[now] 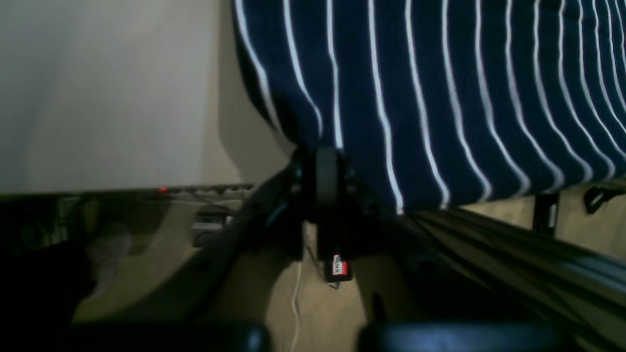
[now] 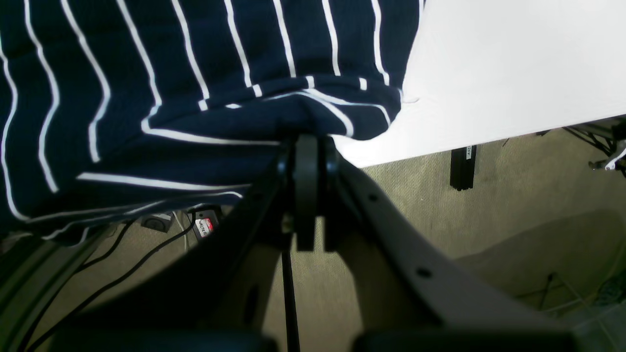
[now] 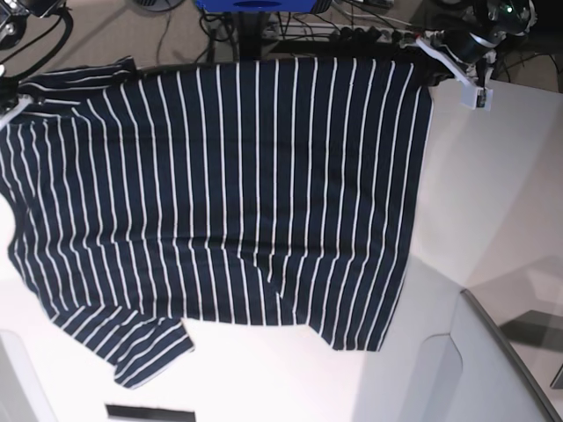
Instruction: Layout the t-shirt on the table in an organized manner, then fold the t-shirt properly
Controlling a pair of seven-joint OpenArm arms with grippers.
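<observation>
Pinching soft striped t-shirt (image 3: 229, 202) edges, left tool (image 1: 326, 164) and right tool (image 2: 307, 146) closed; smooth white table (image 3: 493, 176).

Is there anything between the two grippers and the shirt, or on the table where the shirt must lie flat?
Nothing visible. The left gripper and the right gripper each have their jaws shut on an edge of the shirt. The bare table beside the shirt shows no object.

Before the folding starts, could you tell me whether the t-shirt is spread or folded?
Spread: the t-shirt lies mostly open across the table, one corner doubled.
</observation>
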